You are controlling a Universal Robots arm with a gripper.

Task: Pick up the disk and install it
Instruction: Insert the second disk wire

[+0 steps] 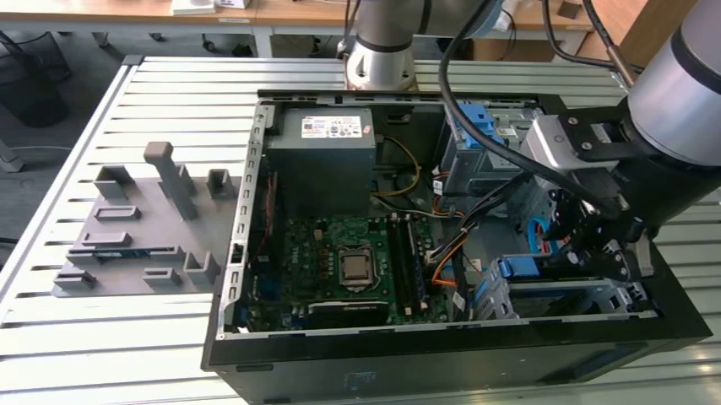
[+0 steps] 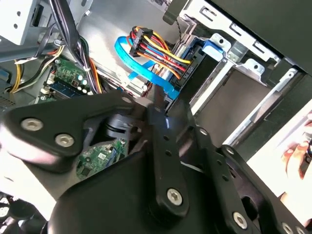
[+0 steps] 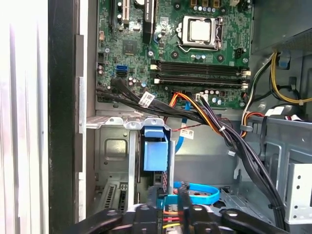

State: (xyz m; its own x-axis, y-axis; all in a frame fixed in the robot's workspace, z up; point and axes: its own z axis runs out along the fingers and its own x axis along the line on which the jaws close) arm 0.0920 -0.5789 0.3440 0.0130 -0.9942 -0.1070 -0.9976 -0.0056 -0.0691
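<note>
The slatted surface (image 1: 169,93) is carrying a black computer case (image 1: 451,354), which is lying open on its side. The arm (image 1: 687,93) is reaching down into the case at the exterior view's right. On the exterior view's left, right beside the case, a grey fixture (image 1: 135,228) with upright blocks is standing on the surface. Inside the case, a grey power supply (image 1: 327,160) is sitting at the far end, and the green motherboard (image 1: 338,253) is lying next to it. A metal drive cage (image 3: 112,146) is filling the near corner under the arm. A thick bundle of black cables (image 3: 234,141) is running from the motherboard past the cage. A flat blue cable (image 3: 195,195) is curling just beside the claw (image 3: 169,202), and red, yellow and orange wires (image 2: 156,46) are ending in a plug near the cage.

The disk (image 3: 155,153) is sitting inside a slot of the cage, standing on its edge. Mostly its blue plastic frame is showing, with a little silver metal beside it in the second wrist view; I cannot see its label.

The claw is hanging close to the blue end of the disk, with the blue cable and the coloured wires lying between them. The claw is only a little open, but I cannot tell if it is touching the disk.
</note>
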